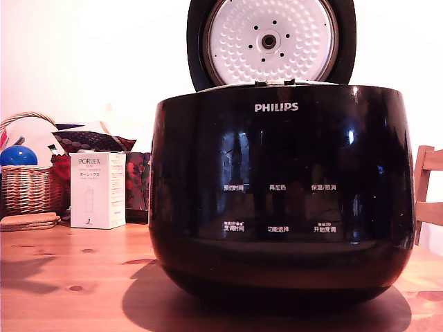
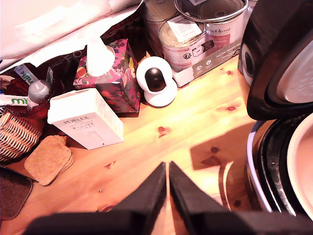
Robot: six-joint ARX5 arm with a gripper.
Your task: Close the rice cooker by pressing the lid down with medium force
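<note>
The glossy black rice cooker point(image 1: 282, 194) fills the middle of the exterior view, with a white PHILIPS logo and white button labels on its front. Its lid point(image 1: 271, 43) stands open and upright behind the body, the white dimpled inner plate facing the camera. In the wrist view the lid point(image 2: 279, 58) and the cooker's open rim point(image 2: 274, 166) show at the picture's edge. My gripper point(image 2: 167, 169) hangs above the wooden table beside the cooker, its two black fingers pressed together with nothing between them. No part of the gripper shows in the exterior view.
A white PORLEX box point(image 2: 87, 117), a floral tissue box point(image 2: 110, 73), a small white camera point(image 2: 155, 83), cork coasters point(image 2: 48, 159), a wicker basket point(image 1: 28, 187) and paint tins point(image 2: 205, 29) crowd the table point(image 2: 195, 122) beside the cooker. A wooden chair point(image 1: 429, 194) stands at the exterior view's right.
</note>
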